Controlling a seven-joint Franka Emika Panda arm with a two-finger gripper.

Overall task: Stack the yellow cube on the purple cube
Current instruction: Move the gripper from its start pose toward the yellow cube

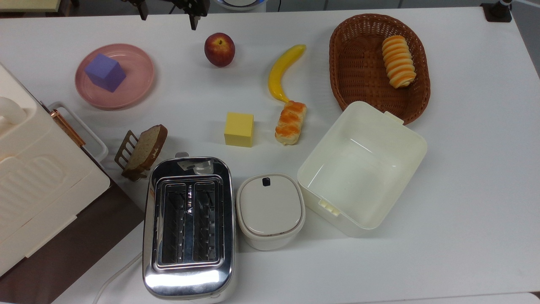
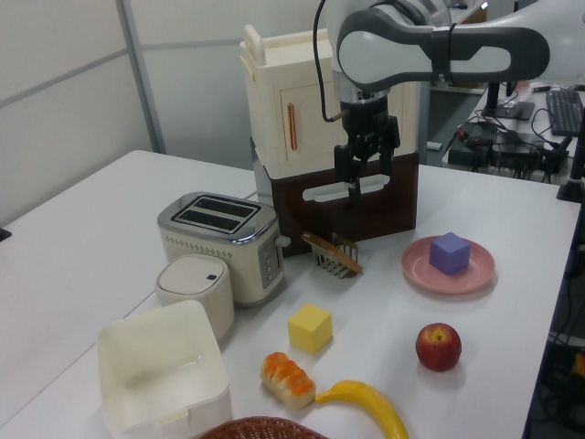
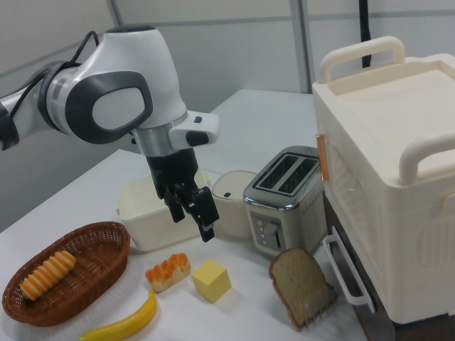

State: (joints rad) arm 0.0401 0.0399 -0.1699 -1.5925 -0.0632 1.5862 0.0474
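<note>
You've got two cubes: one yellow (image 1: pixel 239 128), one purple (image 1: pixel 105 72). Two bread rolls (image 1: pixel 290 122), one apple (image 1: pixel 219 49), one banana (image 1: pixel 283 71). One toast slice (image 1: pixel 146 147), one toaster (image 1: pixel 188 226), one plate (image 1: pixel 139 71), one basket (image 1: pixel 358 63), two cream tubs (image 1: pixel 363 169).

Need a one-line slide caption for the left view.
Open gripper hangs above the table; yellow cube sits apart from purple cube on pink plate.

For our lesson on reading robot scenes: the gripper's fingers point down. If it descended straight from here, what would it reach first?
Probably bare table. The open gripper hangs empty above the table; the apple seems nearest, the yellow cube and purple cube off to the sides. Depth is uncertain.
</note>
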